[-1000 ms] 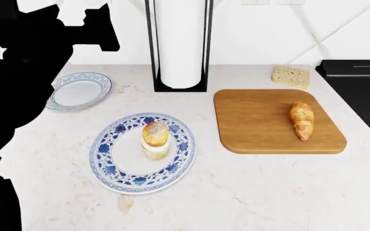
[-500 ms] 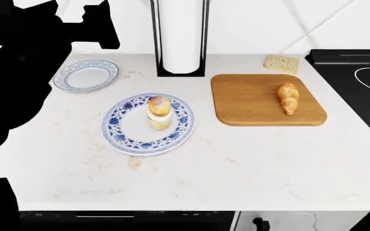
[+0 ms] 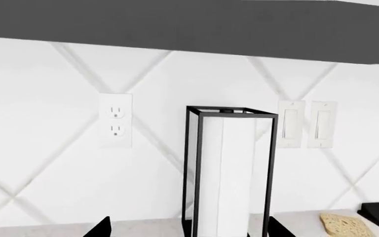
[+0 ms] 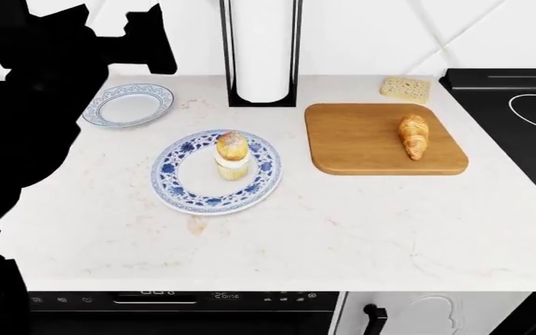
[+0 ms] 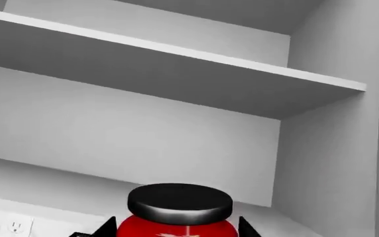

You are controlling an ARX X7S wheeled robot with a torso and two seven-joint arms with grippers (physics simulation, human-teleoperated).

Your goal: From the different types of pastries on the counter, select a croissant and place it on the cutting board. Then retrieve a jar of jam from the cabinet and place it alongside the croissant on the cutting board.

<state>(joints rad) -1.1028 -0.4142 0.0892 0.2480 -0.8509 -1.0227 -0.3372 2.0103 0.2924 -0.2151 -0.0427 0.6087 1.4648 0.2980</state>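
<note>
The golden croissant [image 4: 413,137] lies on the right part of the wooden cutting board [image 4: 352,143] on the marble counter [image 4: 343,230]. The yellow cupcake [image 4: 232,155] stands on a blue-and-white plate [image 4: 182,183]. The bread slice [image 4: 405,88] lies behind the board and also shows in the left wrist view [image 3: 346,224]. My right gripper [image 5: 176,229] is shut on the red jar of jam [image 5: 179,210] with its black lid, in front of the open cabinet shelves; it is out of the head view. My left gripper [image 3: 191,229] is open and empty, raised and facing the backsplash.
A black-framed paper towel holder [image 4: 262,52] stands at the back wall, right in front of my left gripper [image 3: 228,173]. A smaller patterned plate [image 4: 126,105] sits at the back left. A black cooktop [image 4: 524,112] lies at the right. My left arm [image 4: 35,125] fills the left side.
The head view has pulled back: the counter's front edge and the appliance front below now show. The pastries, plates and board have not moved on the counter.
</note>
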